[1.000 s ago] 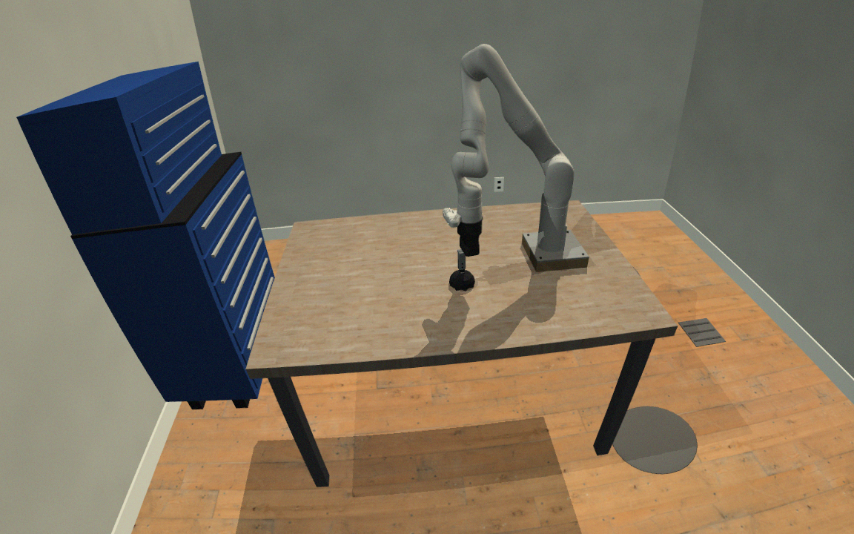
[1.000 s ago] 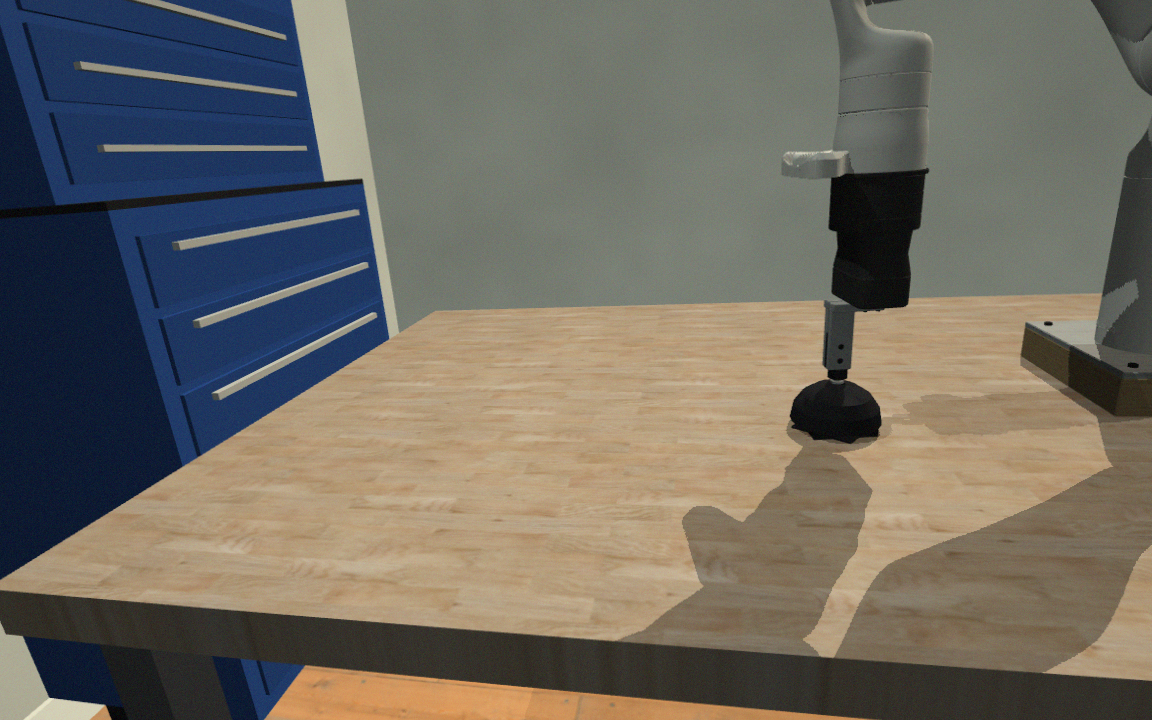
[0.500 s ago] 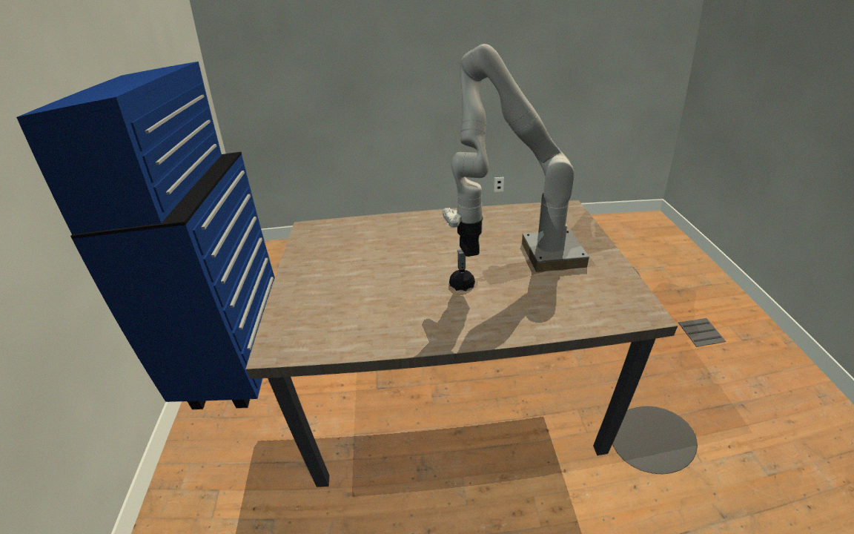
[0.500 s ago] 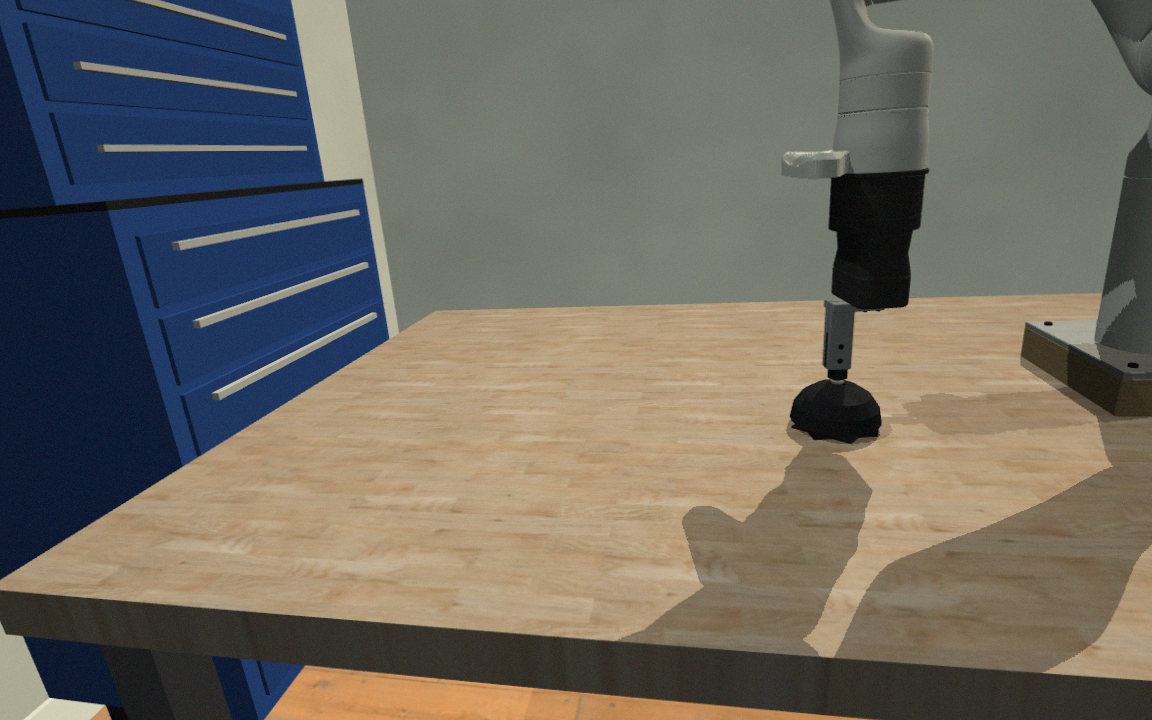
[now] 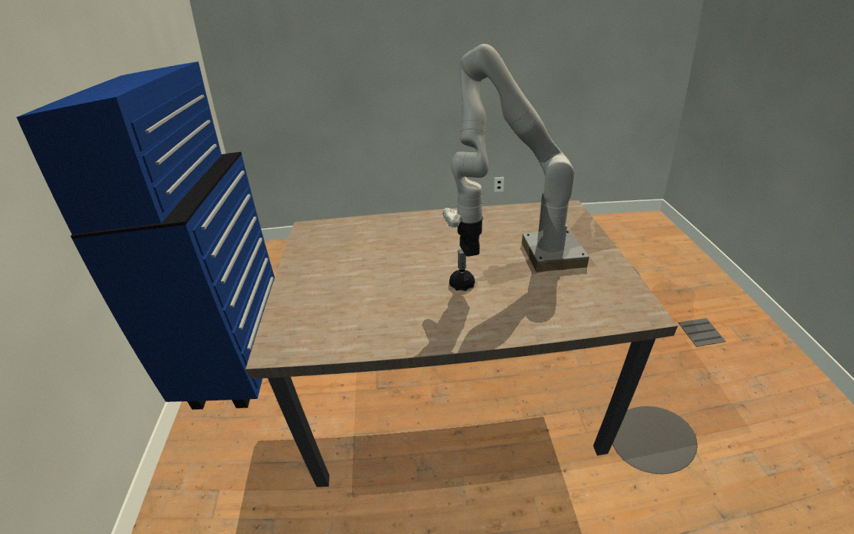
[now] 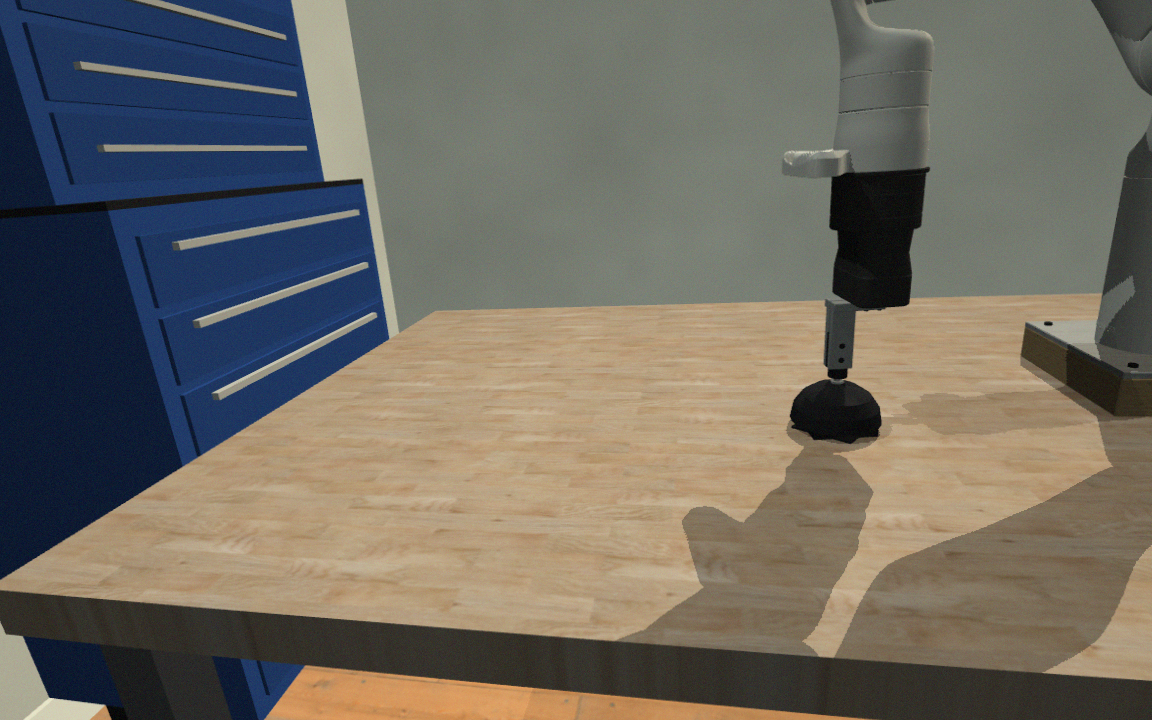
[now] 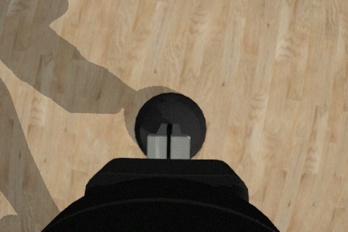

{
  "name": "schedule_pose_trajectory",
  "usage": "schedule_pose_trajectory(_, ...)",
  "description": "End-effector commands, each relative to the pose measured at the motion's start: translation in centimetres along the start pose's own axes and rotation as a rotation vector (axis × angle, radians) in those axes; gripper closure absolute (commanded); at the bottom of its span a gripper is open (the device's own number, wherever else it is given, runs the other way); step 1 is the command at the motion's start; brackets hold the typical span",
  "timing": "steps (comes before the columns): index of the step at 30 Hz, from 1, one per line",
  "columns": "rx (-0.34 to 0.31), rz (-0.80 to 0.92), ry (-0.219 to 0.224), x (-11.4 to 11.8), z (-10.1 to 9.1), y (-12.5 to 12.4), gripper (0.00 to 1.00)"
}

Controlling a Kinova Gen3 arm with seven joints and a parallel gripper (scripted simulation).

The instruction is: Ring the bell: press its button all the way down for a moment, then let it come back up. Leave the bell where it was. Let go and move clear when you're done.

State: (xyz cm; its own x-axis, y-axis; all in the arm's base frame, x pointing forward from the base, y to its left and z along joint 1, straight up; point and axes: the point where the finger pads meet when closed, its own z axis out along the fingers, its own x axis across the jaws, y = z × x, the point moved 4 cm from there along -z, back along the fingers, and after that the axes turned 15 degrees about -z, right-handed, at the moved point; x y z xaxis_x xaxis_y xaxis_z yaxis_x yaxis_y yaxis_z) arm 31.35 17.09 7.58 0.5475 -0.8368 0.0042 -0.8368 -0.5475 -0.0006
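Note:
A black dome-shaped bell (image 6: 834,411) stands on the wooden table near its middle; it also shows in the top view (image 5: 461,279) and in the wrist view (image 7: 170,122). My gripper (image 6: 838,368) points straight down over the bell's top, fingers shut together with nothing between them. The fingertips rest on the small button (image 6: 839,379) at the top of the dome; only a thin pale sliver of it shows under them. In the wrist view the two grey fingers (image 7: 168,146) cover the bell's centre, so the button is hidden there.
The arm's base (image 5: 554,251) is bolted to the table, right of the bell. A tall blue drawer cabinet (image 5: 151,225) stands against the table's left edge. The arm's shadow falls on the table in front of the bell.

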Motion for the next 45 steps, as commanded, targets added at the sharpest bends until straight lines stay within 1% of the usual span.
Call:
schedule_pose_trajectory(1,0.0,0.001,0.0,0.0,-0.2,0.0,0.83)
schedule_pose_trajectory(8,0.0,0.001,0.0,0.0,-1.0,0.0,0.83)
schedule_pose_trajectory(20,0.0,0.001,0.0,0.0,-4.2,0.0,0.83)
schedule_pose_trajectory(22,0.0,0.001,0.0,0.0,-4.2,0.0,0.83)
schedule_pose_trajectory(31,0.0,0.001,0.0,0.0,-6.3,0.0,0.83)
schedule_pose_trajectory(36,0.0,0.001,0.0,0.0,-6.8,0.0,0.83)
schedule_pose_trajectory(45,0.0,0.001,0.0,0.0,-6.8,0.0,0.83)
